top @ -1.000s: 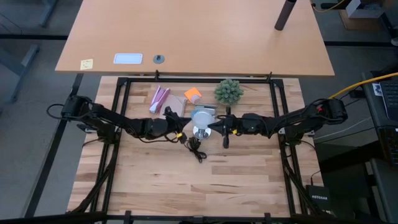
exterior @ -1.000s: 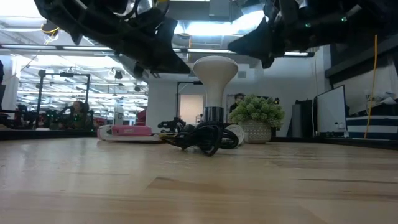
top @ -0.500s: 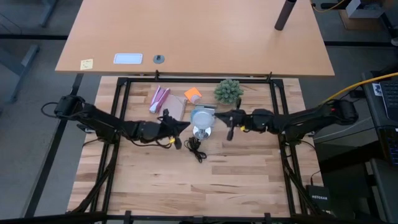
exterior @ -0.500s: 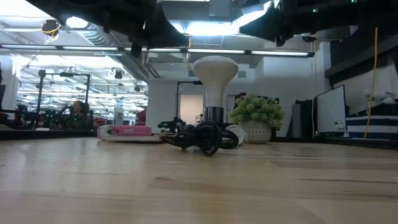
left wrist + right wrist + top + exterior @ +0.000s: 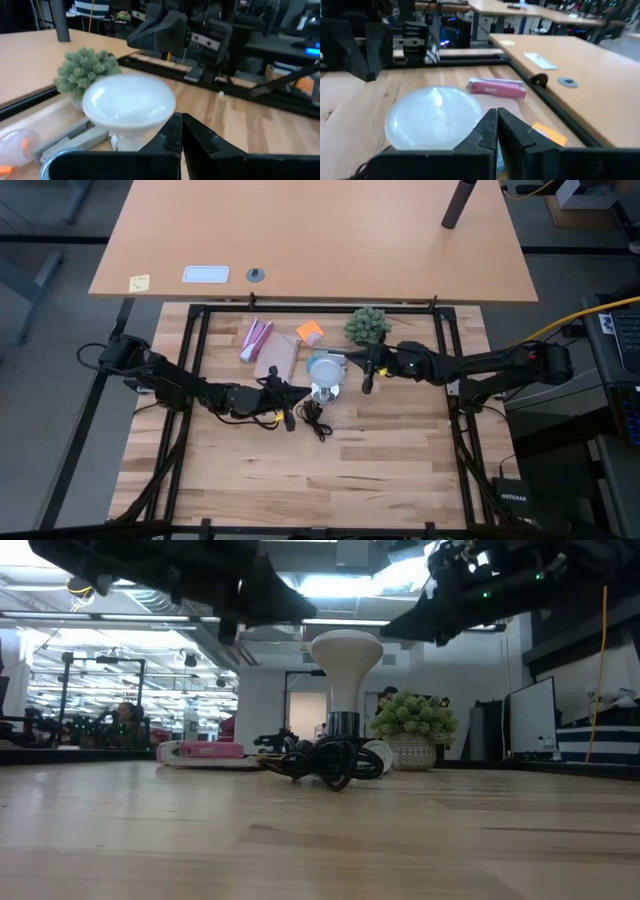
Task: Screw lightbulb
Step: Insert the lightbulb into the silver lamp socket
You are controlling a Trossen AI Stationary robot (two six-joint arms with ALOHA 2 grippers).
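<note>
High view | lightbulb (image 5: 325,368) upright | left gripper (image 5: 300,392), right gripper (image 5: 356,365) pressed together | "NETGEAR" legible

The lightbulb (image 5: 325,368) stands upright between both tools, plant (image 5: 367,326) behind.

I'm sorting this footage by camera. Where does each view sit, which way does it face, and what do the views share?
High view: above the table, looking straight down; both arms show, left gripper and right gripper flanking the lightbulb.
Low view: at table-top height, looking level across into the room; dark arm parts overhang the upright lightbulb.
Left wrist view: on the left arm, past its shut fingers, facing the lightbulb and green plant.
Right wrist view: on the right arm, past its shut fingers, facing the lightbulb and pink pack.
Shared: all four show the lightbulb.
</note>
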